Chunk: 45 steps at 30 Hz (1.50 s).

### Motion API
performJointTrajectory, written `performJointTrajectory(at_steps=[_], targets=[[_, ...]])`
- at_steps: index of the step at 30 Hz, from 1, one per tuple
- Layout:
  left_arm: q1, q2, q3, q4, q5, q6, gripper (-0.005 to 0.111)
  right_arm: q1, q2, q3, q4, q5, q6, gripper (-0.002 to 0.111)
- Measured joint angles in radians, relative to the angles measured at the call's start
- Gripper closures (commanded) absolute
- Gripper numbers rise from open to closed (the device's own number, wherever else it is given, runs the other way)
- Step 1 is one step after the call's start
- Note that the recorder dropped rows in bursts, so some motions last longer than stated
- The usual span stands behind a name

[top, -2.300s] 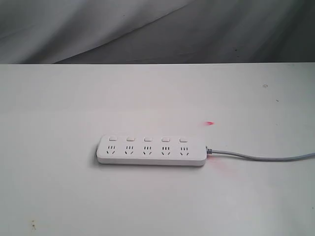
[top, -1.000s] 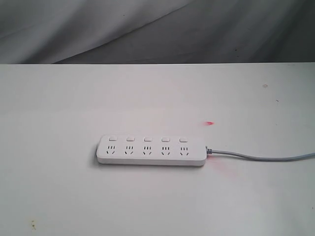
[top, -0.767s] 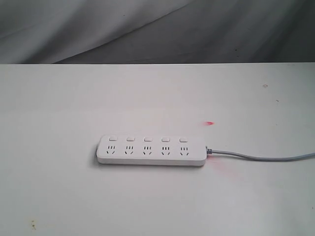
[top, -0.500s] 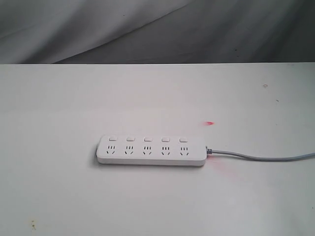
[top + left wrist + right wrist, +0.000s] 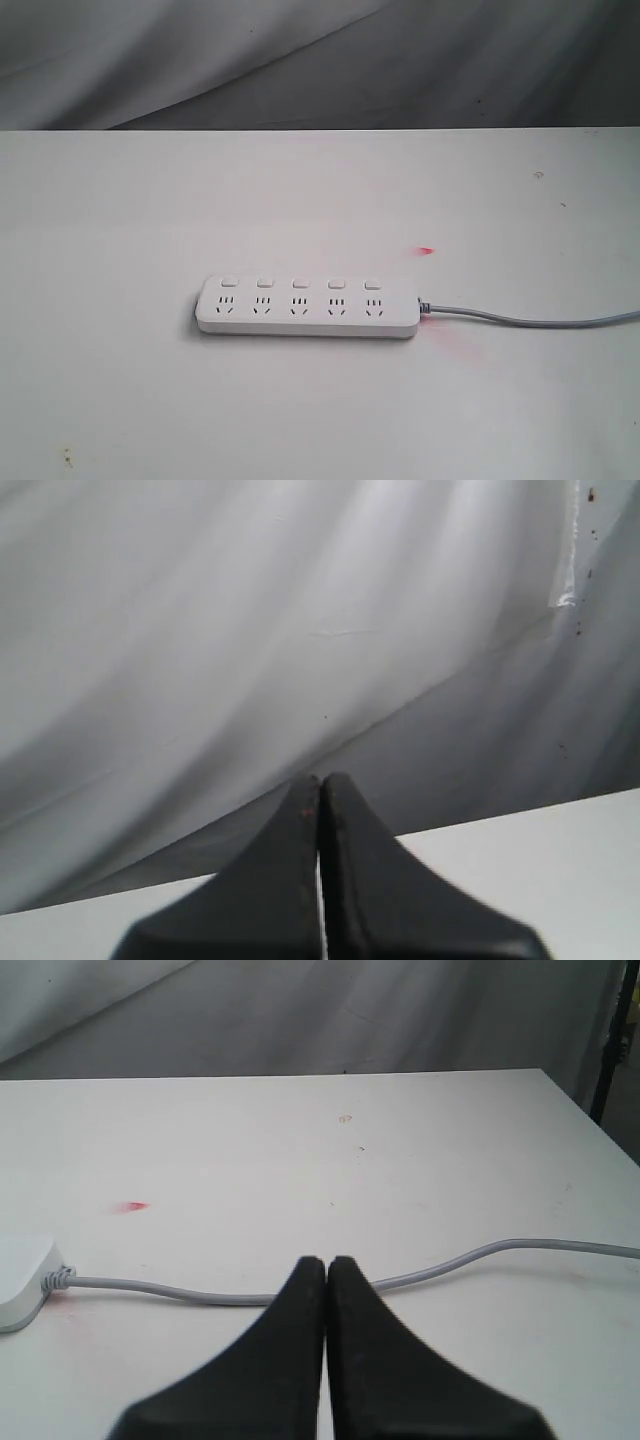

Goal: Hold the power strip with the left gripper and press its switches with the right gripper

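The white power strip [image 5: 307, 307] lies flat on the white table [image 5: 150, 200], with its switches [image 5: 300, 283] in a row along its far side. Its grey cord [image 5: 530, 321] runs off to the right. Neither arm shows in the exterior view. In the left wrist view my left gripper [image 5: 320, 780] is shut, black tips together, facing grey cloth; the strip is out of that view. My right gripper [image 5: 326, 1262] is shut and empty over the table, near the cord [image 5: 440, 1265]. One end of the strip [image 5: 20, 1280] shows there.
Grey cloth [image 5: 300, 60] hangs behind the table's far edge. A small red mark [image 5: 427, 251] lies on the table beyond the strip's cord end, with a faint pink smear [image 5: 450, 345] near the cord. The table's side edge [image 5: 590, 1120] shows in the right wrist view.
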Motion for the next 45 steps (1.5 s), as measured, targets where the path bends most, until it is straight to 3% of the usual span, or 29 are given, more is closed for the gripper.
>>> performJointTrajectory(at_steps=[9,17,25,30,32,38,45], targets=[[0.170,0.030,-0.014,0.000,-0.037,0.000,0.107,0.000,0.000,0.000,0.000,0.000,0.000,0.108],[0.175,0.152,-0.022,-0.038,-0.073,0.021,0.107,0.000,0.000,0.000,0.000,0.000,0.000,0.108],[0.175,0.183,-0.024,-0.293,-0.004,0.012,0.107,0.000,0.000,0.000,0.000,0.000,0.000,0.108],[0.175,0.183,-0.028,-0.372,0.053,-0.021,0.107,0.000,0.000,0.000,0.000,0.000,0.000,0.108],[0.175,0.183,-0.046,-0.387,0.097,0.051,0.107,0.000,0.000,0.000,0.000,0.000,0.000,0.108],[0.197,0.204,-0.124,-0.649,0.412,0.610,0.106,0.000,0.000,0.000,0.000,0.000,0.000,0.108],[0.377,0.312,-0.132,-1.107,0.711,1.273,0.106,0.000,0.000,0.000,0.000,0.000,0.000,0.108]])
